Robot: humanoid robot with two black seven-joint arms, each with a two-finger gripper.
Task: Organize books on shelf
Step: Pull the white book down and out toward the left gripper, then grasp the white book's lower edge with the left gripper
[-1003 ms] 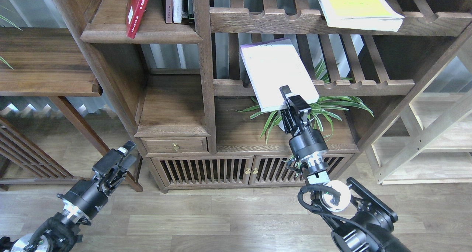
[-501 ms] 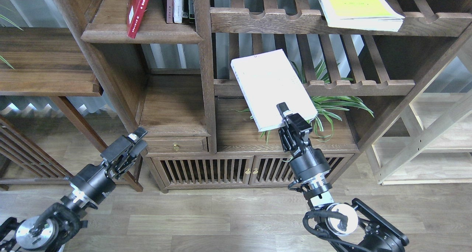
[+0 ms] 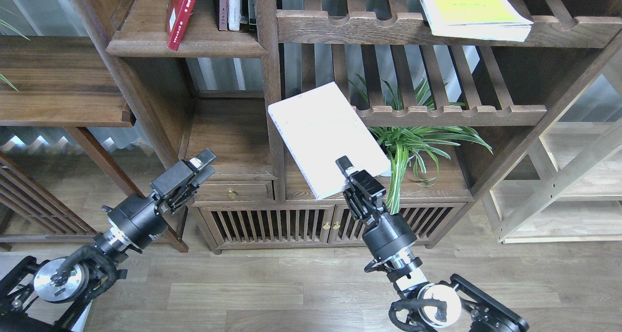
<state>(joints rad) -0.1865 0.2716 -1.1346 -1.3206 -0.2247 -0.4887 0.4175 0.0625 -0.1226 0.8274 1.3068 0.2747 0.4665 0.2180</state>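
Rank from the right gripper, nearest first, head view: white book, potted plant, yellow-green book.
1. white book, held in the right gripper, tilted up-left.
2. potted plant, just right, under the slatted rack.
3. yellow-green book, top right, lying on the upper rack.

- A large dark-brown wooden bookcase fills the upper view.
- Slatted racks with scalloped front rails span its right half.
- A small drawer with a brass knob sits above slatted cabinet doors.
- A green spider plant stands in the middle compartment.
- Grey-brown plank floor lies below.
- A pale wooden frame stands at the right.
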